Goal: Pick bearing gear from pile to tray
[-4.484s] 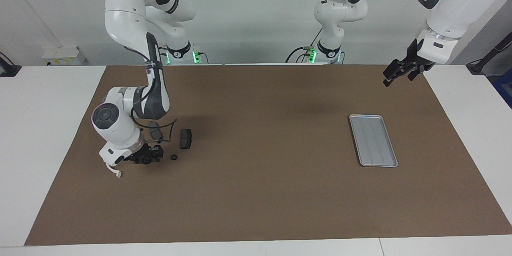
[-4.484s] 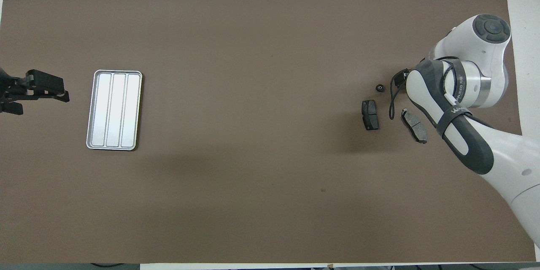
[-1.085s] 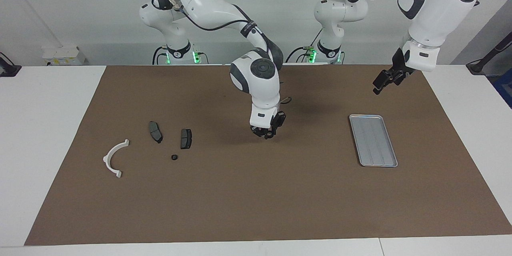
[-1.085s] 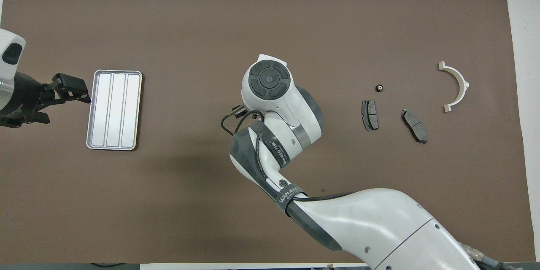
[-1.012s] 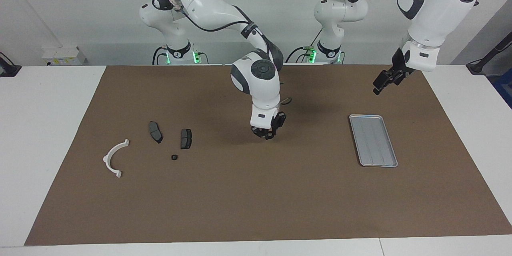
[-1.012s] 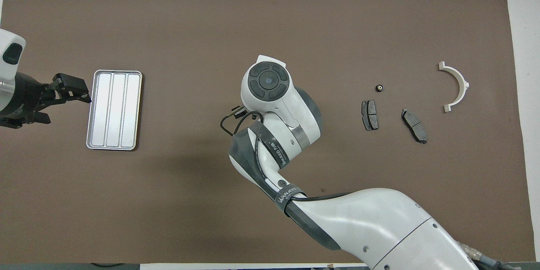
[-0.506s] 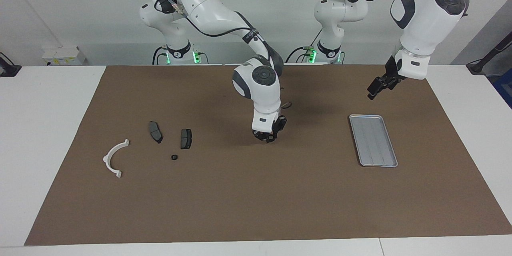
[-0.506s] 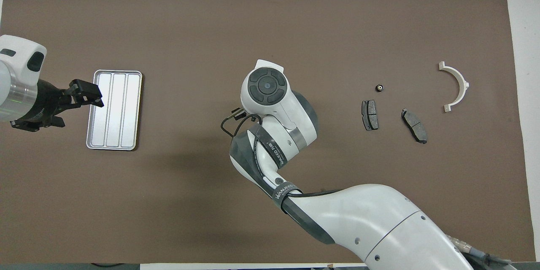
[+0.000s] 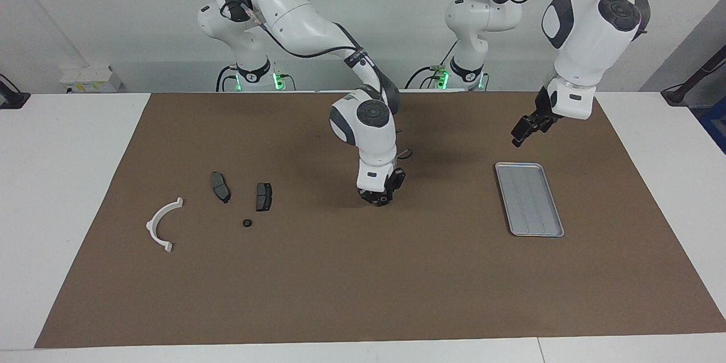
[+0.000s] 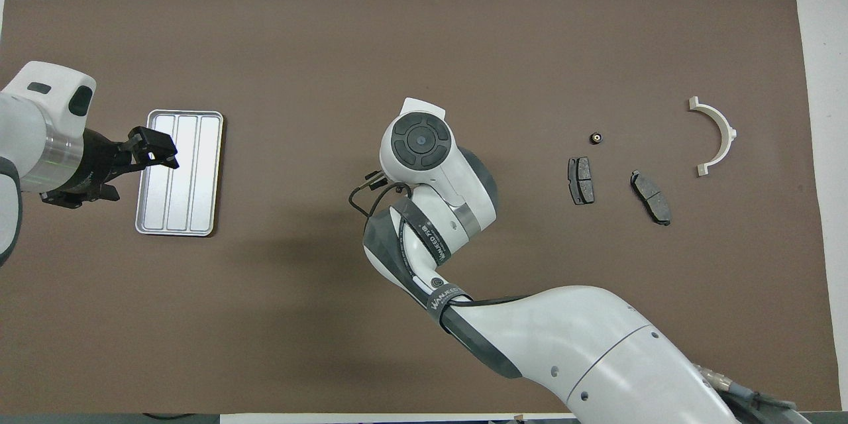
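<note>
Findings at this moment:

1. The right gripper [image 9: 380, 198] is hanging low over the middle of the brown mat [image 9: 363, 295], almost at its surface. It is well apart from both the pile [image 9: 263, 196] and the tray [image 9: 530, 233]. Over the last second it has been sinking and drifting slightly toward the left arm's end of the table. We cannot tell whether it is pinching a part, and the overhead view is hiding it under its own wrist.

2. The left gripper [image 9: 524, 128] is standing spread, with nothing between its tips. Over the last second it has been travelling in from its end of the table. It is now hovering above the mat by the middle of the tray's outer long side.

3. The tray is lying empty toward the left arm's end, so no part is delivered yet.

4. The pile is lying toward the right arm's end. It holds 2 brake pads [image 9: 220, 186], 1 white bracket [image 9: 160, 226] and 1 small black round piece [image 9: 247, 223]. That piece lies slightly farther from the robots than the pads.

Assessment: we are reading both movements as preparation for a transfer at the centre of the mat. The right arm appears to be bringing something down there while the left arm is closing in to carry it on to the tray. We are offering this as a judgement only. The delivery step is not yet done.
</note>
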Controlling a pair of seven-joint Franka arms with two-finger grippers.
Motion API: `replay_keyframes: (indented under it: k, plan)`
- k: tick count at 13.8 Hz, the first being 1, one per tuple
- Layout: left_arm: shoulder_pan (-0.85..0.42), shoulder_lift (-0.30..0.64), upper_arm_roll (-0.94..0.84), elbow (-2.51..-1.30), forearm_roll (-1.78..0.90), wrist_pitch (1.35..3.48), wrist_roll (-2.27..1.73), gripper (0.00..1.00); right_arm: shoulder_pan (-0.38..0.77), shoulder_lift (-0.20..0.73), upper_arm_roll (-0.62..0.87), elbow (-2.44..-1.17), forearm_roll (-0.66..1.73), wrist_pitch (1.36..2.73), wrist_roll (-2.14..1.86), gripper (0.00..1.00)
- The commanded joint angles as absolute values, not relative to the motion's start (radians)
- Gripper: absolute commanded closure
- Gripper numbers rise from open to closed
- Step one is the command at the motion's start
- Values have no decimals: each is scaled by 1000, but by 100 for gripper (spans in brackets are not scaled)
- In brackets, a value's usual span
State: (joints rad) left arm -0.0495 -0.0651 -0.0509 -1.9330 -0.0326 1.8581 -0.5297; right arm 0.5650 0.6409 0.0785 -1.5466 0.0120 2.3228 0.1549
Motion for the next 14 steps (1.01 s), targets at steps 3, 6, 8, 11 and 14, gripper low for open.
replay_keyframes:
  k: [3, 6, 8, 11, 14]
  plan:
    - [-63, -101, -41, -1994, -51, 1908, -554, 0, 574, 652, 80, -1566, -11, 2375, 175, 83]
    - [-75, -101, -41, -1994, -51, 1917, -580, 0, 571, 652, 81, -1565, -51, 2376, 175, 33]
    - [-77, -100, -41, -1994, -51, 1919, -590, 0, 571, 652, 81, -1565, -51, 2376, 175, 0]
    - [-115, -86, -41, -1994, -51, 1959, -658, 0, 572, 644, 80, -1548, -49, 2353, 207, 0]
    - [-153, -45, -41, -1974, -52, 1959, -664, 0, 528, 594, 78, -1445, -48, 2147, 204, 0]
